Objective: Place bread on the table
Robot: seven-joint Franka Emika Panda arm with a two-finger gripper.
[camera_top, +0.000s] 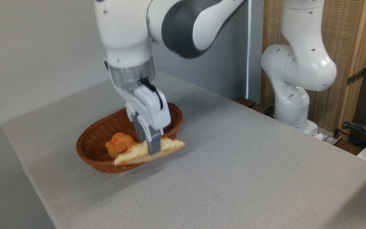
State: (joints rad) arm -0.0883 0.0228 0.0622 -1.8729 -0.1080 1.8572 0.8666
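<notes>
End effector [152, 149]: two grey fingers pointing down, clamped across the middle of the bread [148, 151]. The grip at the midpoint looks chosen for balance, so neither pointed end drags the loaf round.

Item 1, bread. Long flat braided loaf, pale cream with golden patches. Held roughly level, tilted a little, over the basket's near rim. Its left end is over the basket's near rim; its right end sticks out past the rim toward the open cloth. Whether it rests on the rim or hangs just clear cannot be told from here. Judged mid-transfer: out of the basket's hollow, not yet set down.

Item 2, basket [94, 159]: brown oval wicker, standing on the bench; landmark for all entries. Its raised wall is the reason the loaf must go up and over instead of sliding out.

Item 3, bun [119, 143]: small, round, orange, inside the basket just behind the loaf's left end. Not wanted; left where it is.

Item 4, bench [233, 165]: grey cloth, with bare cloth right of the basket and in front of it, the likely landing place.

Item 5, arm base [292, 105]: white, well beyond the basket to the right, at the bench's far edge.
</notes>
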